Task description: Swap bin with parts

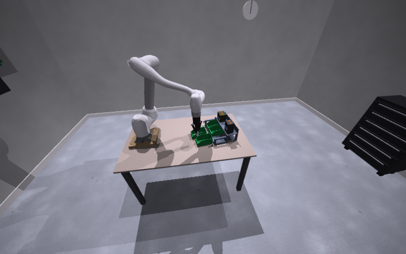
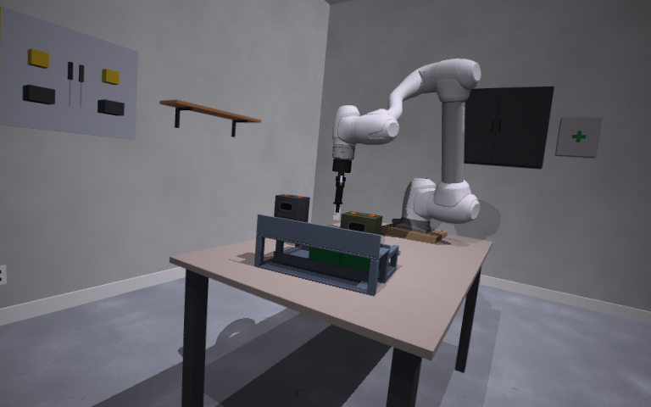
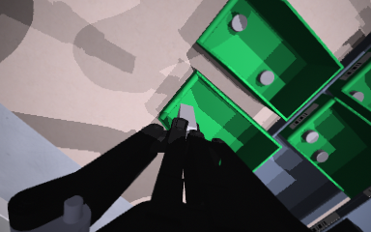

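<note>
Parts bin (image 1: pixel 203 130) (image 3: pixel 251 53) stood upright on the tabletop (image 1: pixel 179 150) (image 2: pixel 417 297) (image 3: pixel 121 29), at one o'clock from the empty bin (image 1: pixel 204 139) (image 3: pixel 237 135) in my wrist view. I had the jaws (image 1: pixel 197 134) (image 2: pixel 336 213) pressed together over the empty bin.

Wall clock (image 1: pixel 250 10): round, pale, dark hand; mounted high. Drawer cabinet (image 1: pixel 377 132): black, pale handle strips, standing on the floor well apart from the counter (image 1: pixel 179 159) (image 2: pixel 307 297). Pegboard panel (image 2: pixel 52 114): pale grey; carries two yellow blocks, two dark blocks, and two slim dark-handled tools hanging between them. Wall shelf (image 2: pixel 211 113): brown board, two black brackets. Wall cupboard (image 2: pixel 509 127): dark, double doors, two upright handles. First-aid box (image 2: pixel 566 136): grey, green cross, beside the cupboard. Wall socket (image 2: pixel 2 275): white, partly cut off at the left edge.
</note>
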You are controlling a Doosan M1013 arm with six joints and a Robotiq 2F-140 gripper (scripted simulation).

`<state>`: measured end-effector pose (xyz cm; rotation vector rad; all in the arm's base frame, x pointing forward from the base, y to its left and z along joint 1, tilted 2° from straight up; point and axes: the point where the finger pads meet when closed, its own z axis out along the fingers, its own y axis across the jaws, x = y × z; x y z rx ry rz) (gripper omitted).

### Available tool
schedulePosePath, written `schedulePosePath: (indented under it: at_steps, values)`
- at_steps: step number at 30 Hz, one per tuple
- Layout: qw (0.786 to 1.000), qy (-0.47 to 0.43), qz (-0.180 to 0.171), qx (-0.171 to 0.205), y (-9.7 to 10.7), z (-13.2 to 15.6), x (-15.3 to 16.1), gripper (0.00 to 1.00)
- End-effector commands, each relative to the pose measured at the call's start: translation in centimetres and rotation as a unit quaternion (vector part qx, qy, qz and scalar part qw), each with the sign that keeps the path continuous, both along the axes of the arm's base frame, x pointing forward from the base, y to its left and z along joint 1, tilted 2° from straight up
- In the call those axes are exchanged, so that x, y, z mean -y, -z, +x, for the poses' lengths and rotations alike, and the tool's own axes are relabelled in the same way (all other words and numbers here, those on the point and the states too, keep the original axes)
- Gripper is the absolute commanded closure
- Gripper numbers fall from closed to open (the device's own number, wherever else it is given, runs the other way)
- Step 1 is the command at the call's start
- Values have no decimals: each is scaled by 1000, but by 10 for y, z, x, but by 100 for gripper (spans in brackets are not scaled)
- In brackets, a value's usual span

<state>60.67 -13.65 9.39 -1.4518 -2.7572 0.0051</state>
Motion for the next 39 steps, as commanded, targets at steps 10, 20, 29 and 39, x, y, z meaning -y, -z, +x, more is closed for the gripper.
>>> schedulePosePath:
  at_steps: [10,20,29,39]
  values:
    - [944,-331,7,5,-10,16,-11,90]
    - [866,-501,2,4,-19,30,-22,90]
    - [718,-696,-4,-1,-29,45,-34,90]
    - [541,-841,-9,-8,-37,56,-44,90]
